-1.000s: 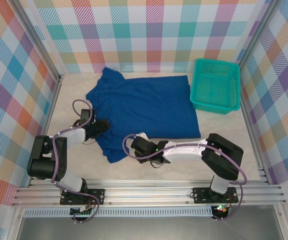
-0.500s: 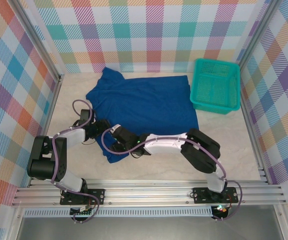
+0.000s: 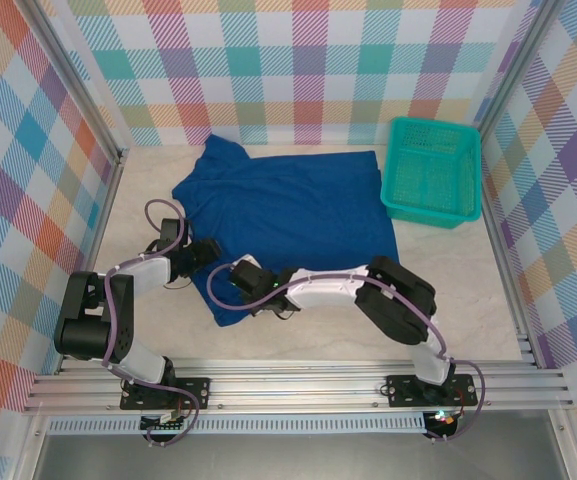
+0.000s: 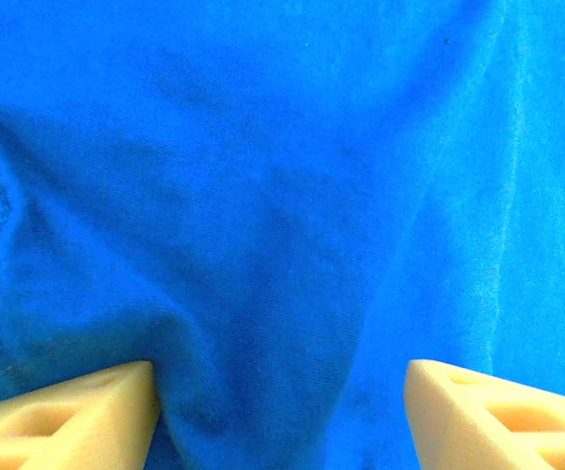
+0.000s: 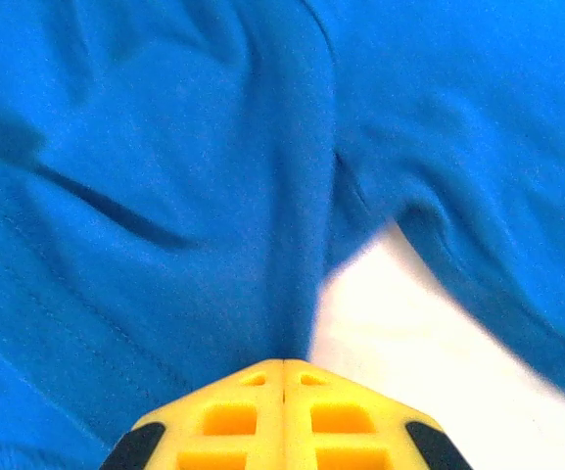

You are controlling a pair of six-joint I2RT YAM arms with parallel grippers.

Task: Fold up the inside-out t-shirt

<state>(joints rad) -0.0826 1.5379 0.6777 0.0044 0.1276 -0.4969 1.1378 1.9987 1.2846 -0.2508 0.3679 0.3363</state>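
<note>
A royal-blue t-shirt (image 3: 298, 210) lies spread on a pale table (image 3: 468, 290). It reaches from near the far left corner across the middle, with a loose flap trailing toward the near edge on the left. A teal mesh basket (image 3: 423, 214) stands at the far right corner, just beside the shirt's right edge.

The right gripper (image 3: 240, 278) has reached across to that near-left flap. Seen from its wrist, its yellow fingers are pressed together (image 5: 283, 367), and a ridge of blue cloth runs straight into their tips, so it appears to have pinched a fold. The left gripper (image 3: 206, 252) rests over the shirt's left edge with its tan foam fingers well apart and nothing between them but flat fabric (image 4: 280, 392).

The step in hand looks like taking hold of the loose flap to start a fold. The next move likely calls for lifting the pinched cloth and carrying it over the body of the shirt, while the left gripper either closes on its own edge or clears away.
</note>
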